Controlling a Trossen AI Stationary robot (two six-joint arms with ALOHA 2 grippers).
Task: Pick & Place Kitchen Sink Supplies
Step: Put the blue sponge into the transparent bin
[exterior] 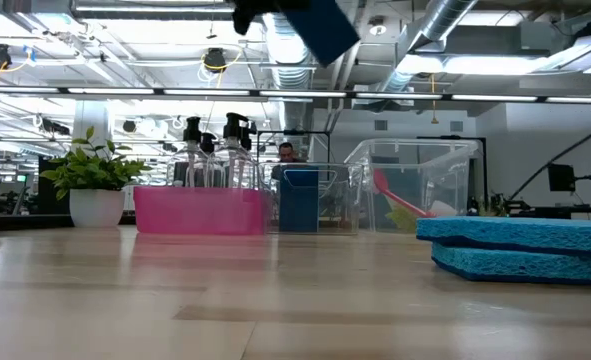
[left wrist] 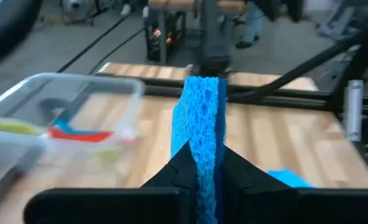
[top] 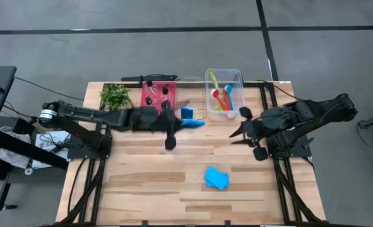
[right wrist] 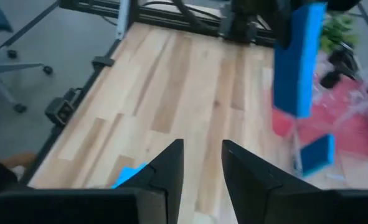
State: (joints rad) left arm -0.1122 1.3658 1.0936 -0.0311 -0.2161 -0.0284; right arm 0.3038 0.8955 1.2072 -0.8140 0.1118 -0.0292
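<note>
Left hand (top: 199,123): it is clenched on a blue sponge (left wrist: 201,124) and holds it up above the bench, near the back, between the red bin and the clear bin. In the left wrist view the sponge stands on its edge between the two dark fingers (left wrist: 171,171).
Held sponge, other views: in the low view it hangs high in the air (exterior: 325,28); in the right wrist view it is seen upright above the bench (right wrist: 299,59).
Right hand (top: 235,137): it hovers over the right part of the bench, beside the clear bin, and it grasps nothing. Its fingers (right wrist: 165,165) stand a little apart, with bare wood between them.
Bench (top: 148,183): light wooden boards, with dark frames of the arms at both sides.
Sponges on the bench: two blue sponges (top: 216,178) lie one on the other at the front, right of the middle, well apart from both hands. In the low view they are close to the camera (exterior: 520,250).
Small sponge (top: 187,113): it stands upright between the two bins.
Red bin (top: 159,96): at the back, with clear bottles with black caps (exterior: 215,150) inside.
Clear bin (top: 224,94): at the back right, it holds the red, blue and yellow-green brushes (top: 223,98).
Plant (top: 115,96): green leaves, at the back left, just beside the red bin.
</note>
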